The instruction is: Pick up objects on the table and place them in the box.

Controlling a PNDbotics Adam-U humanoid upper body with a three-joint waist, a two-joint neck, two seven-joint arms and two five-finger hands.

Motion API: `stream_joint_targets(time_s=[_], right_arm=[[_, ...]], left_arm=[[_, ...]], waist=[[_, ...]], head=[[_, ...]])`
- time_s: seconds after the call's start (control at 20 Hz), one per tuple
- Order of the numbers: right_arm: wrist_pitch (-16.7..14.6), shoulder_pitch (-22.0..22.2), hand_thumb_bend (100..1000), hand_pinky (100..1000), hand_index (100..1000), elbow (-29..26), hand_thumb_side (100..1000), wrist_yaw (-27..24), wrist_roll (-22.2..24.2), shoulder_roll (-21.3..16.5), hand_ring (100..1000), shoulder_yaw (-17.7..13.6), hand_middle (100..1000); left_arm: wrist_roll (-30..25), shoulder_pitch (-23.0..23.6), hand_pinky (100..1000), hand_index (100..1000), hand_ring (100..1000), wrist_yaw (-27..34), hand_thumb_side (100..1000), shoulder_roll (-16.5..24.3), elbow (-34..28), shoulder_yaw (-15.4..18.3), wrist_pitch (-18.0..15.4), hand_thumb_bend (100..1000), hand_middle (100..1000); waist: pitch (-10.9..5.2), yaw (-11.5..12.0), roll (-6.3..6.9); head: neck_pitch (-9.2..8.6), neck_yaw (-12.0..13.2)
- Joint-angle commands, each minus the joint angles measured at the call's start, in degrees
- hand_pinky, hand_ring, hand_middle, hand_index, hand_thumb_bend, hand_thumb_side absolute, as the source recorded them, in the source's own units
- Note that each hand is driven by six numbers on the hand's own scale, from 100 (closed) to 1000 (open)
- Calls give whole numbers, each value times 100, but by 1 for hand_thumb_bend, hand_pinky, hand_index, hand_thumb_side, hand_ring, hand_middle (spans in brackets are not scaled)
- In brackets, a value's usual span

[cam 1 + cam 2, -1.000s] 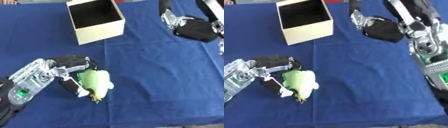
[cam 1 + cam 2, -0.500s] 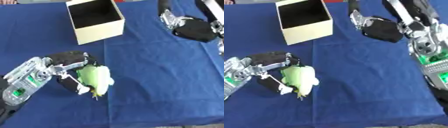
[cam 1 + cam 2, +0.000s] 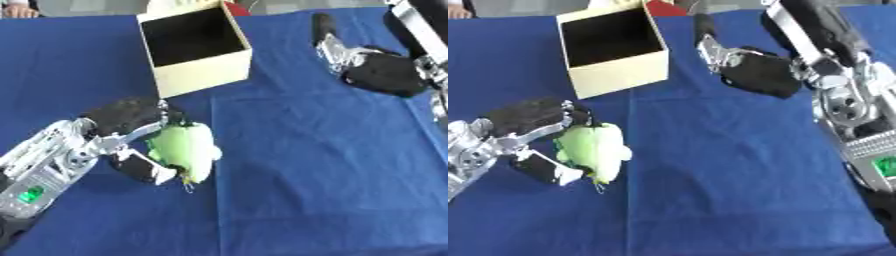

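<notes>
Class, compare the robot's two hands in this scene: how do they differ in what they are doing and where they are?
The left robot hand is curled around a light green soft toy near the table's front left; the right robot hand holds nothing and sits far right, beside the open cream cardboard box. Both are black, over the blue tablecloth.

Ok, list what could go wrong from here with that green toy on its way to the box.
1. The left hand grips the green plush toy from two sides, one finger over its top and another at its lower edge; most of the soft body bulges free, so it might slip out in transit.
2. The box is open but narrow, with upright walls; the toy may catch on its rim.
3. The right hand hovers near the box and could crowd the approach.
</notes>
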Motion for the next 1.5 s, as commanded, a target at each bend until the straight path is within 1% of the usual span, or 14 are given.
stream_joint_targets(time_s=[0.05, 0.2, 0.3, 0.45, 0.55, 0.8, 0.95, 1.1, 1.35, 1.5], right_arm=[[-7, -112, 100, 930, 913, -85, 705, -28, -11, -45, 903, -95, 824], [-1, -110, 100, 930, 913, -85, 704, -23, -17, -35, 903, -107, 824], [2, -111, 100, 930, 912, -85, 701, -17, -21, -25, 903, -115, 823], [-1, -129, 100, 929, 910, -85, 695, 0, -13, -24, 904, -116, 824], [-13, -178, 100, 929, 909, -85, 689, 18, -4, -5, 904, -121, 824], [-45, -248, 100, 929, 910, -85, 687, 19, -9, 26, 903, -139, 823], [-57, -272, 100, 929, 909, -85, 686, 24, -33, 17, 903, -157, 824], [-62, -302, 100, 929, 910, -85, 688, 31, -53, 6, 903, -167, 823], [-66, -345, 100, 929, 910, -85, 688, 27, -72, -17, 902, -167, 823], [-69, -385, 100, 929, 910, -85, 688, 40, -85, -34, 902, -174, 823]], left_arm=[[142, -103, 308, 705, 472, -78, 271, 54, -97, 199, 47, 100, 580], [228, -213, 308, 704, 472, -153, 274, 0, -84, 285, 83, 100, 580], [265, -315, 307, 702, 471, -190, 276, -25, -64, 322, 76, 100, 579], [308, -500, 308, 699, 470, -202, 279, -80, -39, 386, 81, 100, 578], [335, -664, 306, 699, 468, -210, 280, -112, -5, 455, 94, 100, 577], [428, -1169, 308, 695, 467, -224, 290, -134, 158, 709, 119, 100, 577], [486, -1468, 311, 692, 468, -260, 295, -142, 376, 868, 109, 100, 576], [496, -1761, 308, 691, 466, -280, 302, -206, 679, 953, 47, 100, 574], [569, -2171, 301, 692, 458, -253, 306, -362, 1242, 1096, -54, 100, 570], [631, -2503, 297, 693, 452, -242, 307, -510, 1646, 1235, -90, 100, 567]], waist=[[-92, -24, 3], [-96, -80, 9], [-105, -106, 17], [-115, -114, 21], [-115, -115, 13], [-78, -120, 12], [-34, -134, 14], [23, -154, 21], [105, -187, 42], [161, -216, 56]], head=[[-66, 39], [-119, 62], [-119, 72], [-92, 14], [-81, -34], [-85, -19], [-131, 31], [-167, 106], [-228, 169], [-295, 187]])
